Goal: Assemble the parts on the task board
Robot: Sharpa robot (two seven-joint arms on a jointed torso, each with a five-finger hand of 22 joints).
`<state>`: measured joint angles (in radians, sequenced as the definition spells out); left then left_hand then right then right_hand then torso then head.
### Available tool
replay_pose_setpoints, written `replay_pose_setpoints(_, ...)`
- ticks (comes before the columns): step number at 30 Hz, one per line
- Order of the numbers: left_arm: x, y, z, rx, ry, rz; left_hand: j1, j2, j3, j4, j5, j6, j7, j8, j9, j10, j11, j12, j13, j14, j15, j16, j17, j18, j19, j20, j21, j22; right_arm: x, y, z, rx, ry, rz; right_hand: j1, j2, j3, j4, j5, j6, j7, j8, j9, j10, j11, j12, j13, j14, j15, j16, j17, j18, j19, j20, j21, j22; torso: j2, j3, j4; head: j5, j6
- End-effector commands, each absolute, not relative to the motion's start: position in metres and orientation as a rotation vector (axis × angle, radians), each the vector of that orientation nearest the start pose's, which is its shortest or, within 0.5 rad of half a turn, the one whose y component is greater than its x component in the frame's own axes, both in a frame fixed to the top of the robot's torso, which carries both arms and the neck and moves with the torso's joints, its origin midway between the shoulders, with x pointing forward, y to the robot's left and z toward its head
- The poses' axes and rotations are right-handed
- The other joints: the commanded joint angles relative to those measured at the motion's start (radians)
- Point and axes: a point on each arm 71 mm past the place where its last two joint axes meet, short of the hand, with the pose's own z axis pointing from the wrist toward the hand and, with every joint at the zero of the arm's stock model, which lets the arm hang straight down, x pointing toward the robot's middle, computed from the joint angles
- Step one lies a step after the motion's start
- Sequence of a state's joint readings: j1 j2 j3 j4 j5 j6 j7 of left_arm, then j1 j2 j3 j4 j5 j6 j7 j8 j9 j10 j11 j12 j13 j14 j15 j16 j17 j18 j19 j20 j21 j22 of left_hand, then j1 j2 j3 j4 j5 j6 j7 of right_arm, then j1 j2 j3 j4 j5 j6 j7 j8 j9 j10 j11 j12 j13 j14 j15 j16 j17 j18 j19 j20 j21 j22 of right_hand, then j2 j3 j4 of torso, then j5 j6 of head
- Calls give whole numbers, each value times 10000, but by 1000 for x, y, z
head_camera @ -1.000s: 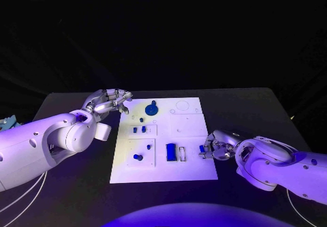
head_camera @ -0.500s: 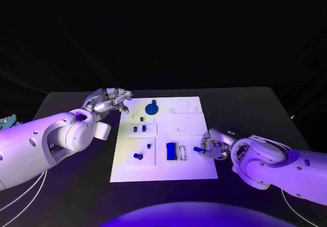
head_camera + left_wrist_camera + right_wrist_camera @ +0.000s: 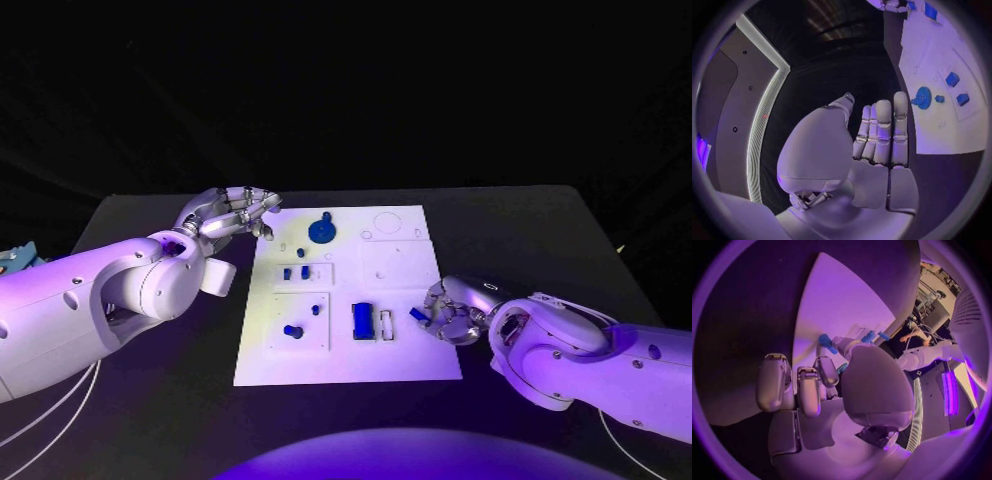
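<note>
The white task board [image 3: 411,365] lies in the middle of the black table. On it are a round blue disc [image 3: 320,231], a blue block [image 3: 362,320] beside a white slot, and several small blue parts [image 3: 293,332]. My right hand [image 3: 453,310] is at the board's right edge and pinches a small blue part [image 3: 418,314], which pokes out toward the board. In the right wrist view that part [image 3: 825,341] sticks out past the fingertips [image 3: 825,362] over the board [image 3: 836,295]. My left hand [image 3: 231,213] hovers at the board's far left corner with fingers straight [image 3: 882,132], holding nothing.
The left wrist view has the board [image 3: 942,135] with the blue disc [image 3: 923,97] and two small blue parts [image 3: 952,79] beside my left hand. Bare black tabletop [image 3: 534,240] runs around the board. A pale object [image 3: 12,258] sits at the table's far left edge.
My right hand has crept a little toward the board with the small blue part, and its arm has rolled in. My left hand has stayed in place.
</note>
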<state>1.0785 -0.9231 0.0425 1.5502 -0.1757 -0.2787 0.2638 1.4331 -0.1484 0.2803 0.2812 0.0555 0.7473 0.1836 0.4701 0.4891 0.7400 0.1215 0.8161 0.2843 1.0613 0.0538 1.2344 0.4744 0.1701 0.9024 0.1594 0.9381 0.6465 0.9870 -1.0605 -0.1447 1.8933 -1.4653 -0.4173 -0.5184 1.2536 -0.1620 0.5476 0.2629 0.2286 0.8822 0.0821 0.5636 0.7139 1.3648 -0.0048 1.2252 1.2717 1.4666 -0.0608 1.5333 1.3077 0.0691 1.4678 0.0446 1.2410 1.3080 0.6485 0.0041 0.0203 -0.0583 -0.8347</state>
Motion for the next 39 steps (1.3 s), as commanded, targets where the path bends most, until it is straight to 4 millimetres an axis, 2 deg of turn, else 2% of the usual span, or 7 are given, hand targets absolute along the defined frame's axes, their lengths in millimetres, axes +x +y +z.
replay_pose_setpoints(1,470,235,-208,-10849,15694,-14444,-53,45,10,27,-11,-52,7,-31,-8,-36,22,42,-17,-3,31,24,-14,139,58,-22,-57,-13,352,-216,-270,2326,19836,4927,-124,-3,1711,-1630,58,8,-78,22,64,76,30,63,30,830,-46,21,1561,-111,138,-24,59,1859,10,10,4,-1,23)
replay_pose_setpoints(19,470,234,-208,-10824,15729,-14515,-53,45,10,27,-11,-52,7,-31,-8,-36,22,42,-17,-3,31,24,-14,139,58,-22,-57,-13,353,-188,-274,3045,20553,5943,-870,-42,1636,-1524,130,80,-118,-6,63,117,7,125,92,836,-63,30,1588,-111,141,-33,67,1858,9,0,-9,39,-53)
replay_pose_setpoints(23,470,234,-208,-10827,15726,-14506,-53,45,10,27,-11,-52,7,-31,-8,-36,22,42,-17,-3,31,24,-14,139,58,-22,-57,-13,353,-185,-276,2935,20628,5974,-1505,-203,1328,-1239,208,177,-112,-77,3,123,16,152,125,834,-52,26,1577,-107,130,-28,34,1848,8,-3,-9,30,-50)
replay_pose_setpoints(27,470,234,-208,-10829,15728,-14502,-53,45,10,27,-11,-52,7,-31,-8,-36,22,42,-17,-3,31,24,-14,139,58,-22,-57,-13,353,-184,-278,2880,20671,5983,-1917,-242,934,-969,157,260,-104,-158,-60,129,24,174,153,832,-49,22,1567,-104,126,-25,16,1843,2,3,-12,35,-61)
replay_pose_setpoints(31,470,234,-208,-10833,15729,-14495,-46,46,12,21,-12,-54,7,-25,-30,-43,22,54,-31,-1,30,34,-22,139,69,-22,-66,-19,353,-182,-279,2833,20708,6004,-2144,-253,660,-751,254,330,-105,-207,-100,168,24,237,212,834,-49,26,1578,-107,132,-24,29,1847,9,5,-8,30,-56)
replay_pose_setpoints(35,470,234,-208,-10836,15729,-14488,-46,46,12,21,-12,-54,7,-25,-30,-43,22,54,-31,-1,30,34,-22,139,69,-22,-66,-19,353,-181,-279,2775,20771,6009,-2266,-264,262,-560,707,401,-116,-257,-130,194,15,276,257,835,-57,28,1587,-107,135,-32,32,1847,7,7,-3,30,-65)
replay_pose_setpoints(39,470,235,-208,-10839,15728,-14481,-46,46,12,21,-12,-54,7,-25,-30,-43,22,54,-31,-1,30,34,-22,139,69,-22,-66,-19,354,-180,-280,2748,20807,5998,-2358,-263,60,-426,748,427,-111,-281,-144,213,20,306,288,833,-55,25,1578,-107,135,-31,28,1847,13,7,-4,26,-59)
